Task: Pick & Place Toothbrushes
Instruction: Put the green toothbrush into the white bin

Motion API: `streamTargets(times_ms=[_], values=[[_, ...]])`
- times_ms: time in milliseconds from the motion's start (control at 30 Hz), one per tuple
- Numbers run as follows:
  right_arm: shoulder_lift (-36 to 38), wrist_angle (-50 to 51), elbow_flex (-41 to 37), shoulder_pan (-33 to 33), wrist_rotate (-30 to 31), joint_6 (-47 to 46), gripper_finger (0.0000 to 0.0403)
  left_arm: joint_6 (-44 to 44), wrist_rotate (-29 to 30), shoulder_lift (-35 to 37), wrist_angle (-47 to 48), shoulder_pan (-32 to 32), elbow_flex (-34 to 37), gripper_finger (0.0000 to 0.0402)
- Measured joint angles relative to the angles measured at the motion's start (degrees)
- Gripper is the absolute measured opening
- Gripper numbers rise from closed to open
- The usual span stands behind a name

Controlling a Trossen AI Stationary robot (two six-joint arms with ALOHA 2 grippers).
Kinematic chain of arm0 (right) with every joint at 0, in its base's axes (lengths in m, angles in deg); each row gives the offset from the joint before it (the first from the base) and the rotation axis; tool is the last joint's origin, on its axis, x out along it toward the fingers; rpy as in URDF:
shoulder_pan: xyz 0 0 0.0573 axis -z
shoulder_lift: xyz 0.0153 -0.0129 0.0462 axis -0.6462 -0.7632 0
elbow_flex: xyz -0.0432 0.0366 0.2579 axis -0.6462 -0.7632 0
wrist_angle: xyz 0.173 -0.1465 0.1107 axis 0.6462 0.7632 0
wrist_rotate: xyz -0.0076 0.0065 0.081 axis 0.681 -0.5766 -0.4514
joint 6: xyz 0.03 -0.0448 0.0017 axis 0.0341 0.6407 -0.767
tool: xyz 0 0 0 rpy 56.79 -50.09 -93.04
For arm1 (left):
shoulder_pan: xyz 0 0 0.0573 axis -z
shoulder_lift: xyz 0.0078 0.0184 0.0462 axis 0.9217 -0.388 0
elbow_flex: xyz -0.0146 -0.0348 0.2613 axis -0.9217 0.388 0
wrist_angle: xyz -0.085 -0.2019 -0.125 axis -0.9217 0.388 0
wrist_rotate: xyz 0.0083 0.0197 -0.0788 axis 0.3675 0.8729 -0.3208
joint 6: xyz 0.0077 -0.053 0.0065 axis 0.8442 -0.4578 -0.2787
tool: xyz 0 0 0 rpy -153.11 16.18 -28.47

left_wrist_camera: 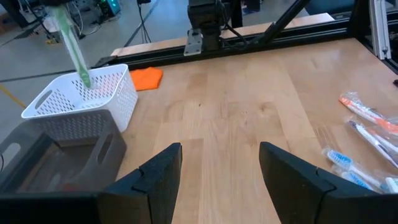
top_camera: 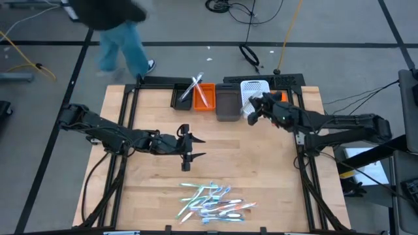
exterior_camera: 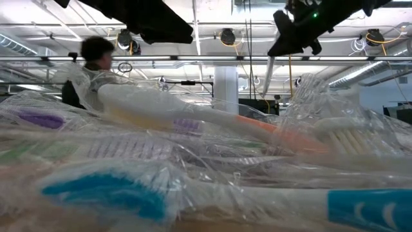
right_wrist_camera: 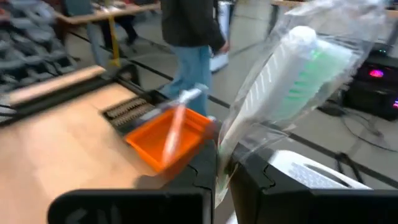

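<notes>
Several wrapped toothbrushes (top_camera: 212,202) lie in a loose pile near the table's front edge and fill the low view (exterior_camera: 193,129). My right gripper (top_camera: 251,111) is shut on a green toothbrush (right_wrist_camera: 301,74) in clear wrap, held over the white basket (top_camera: 256,87) at the back. In the left wrist view that toothbrush (left_wrist_camera: 73,46) hangs above the basket (left_wrist_camera: 93,102). The orange bin (top_camera: 204,98) holds one or two toothbrushes (right_wrist_camera: 174,127). My left gripper (top_camera: 192,149) hovers open over bare wood at mid table, with nothing between its fingers (left_wrist_camera: 155,180). My right gripper pinches the green toothbrush between its two shut fingers, on the wrapped neck close to the bristle end. The toothbrush (exterior_camera: 269,71) is lifted clear of the table and hangs slanted below the fingers, its free end over the white basket. Whether it touches the basket cannot be told.
A black bin (top_camera: 181,96), the orange bin and a grey bin (top_camera: 227,104) stand in a row beside the white basket along the far edge. An orange piece (left_wrist_camera: 146,78) lies on the wood to the right of the basket. A person (top_camera: 121,39) walks beyond the table's far side.
</notes>
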Motion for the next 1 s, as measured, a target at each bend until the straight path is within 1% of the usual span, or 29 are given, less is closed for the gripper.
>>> streamTargets(times_ms=[67, 167, 467, 533, 667, 833, 1000], values=[[-0.2, 1.9, 0.0, 2.1, -0.5, -0.4, 0.0014, -0.6, 0.0, 0.0, 0.0, 0.0, 0.0, 0.0218], [-0.2, 6.1, 1.1, 5.4, -3.1, -0.7, 0.0014, -0.9, 0.0, 0.0, 0.0, 0.0, 0.0, 0.0218], [-3.9, 20.1, 7.7, 11.3, -3.4, -1.7, 0.0014, -2.7, 0.0, 0.0, 0.0, 0.0, 0.0, 0.0218], [-5.6, 23.0, 9.0, 12.4, -4.6, -1.7, 0.0014, -3.2, 0.0, 0.0, 0.0, 0.0, 0.0, 0.0218], [-9.1, 27.1, 11.6, 14.2, -4.9, -1.7, 0.0014, -3.9, 0.0, 0.0, 0.0, 0.0, 0.0, 0.0218], [-14.1, 31.2, 14.8, 17.4, -7.8, -1.2, 0.0014, -4.7, 0.0, -0.8, -0.1, 0.0, 0.0, 0.0218], [-18.1, 34.7, 17.5, 20.8, -11.7, -0.7, 0.0014, -5.4, 0.0, -3.0, -0.3, 0.0, 0.0, 0.0218]])
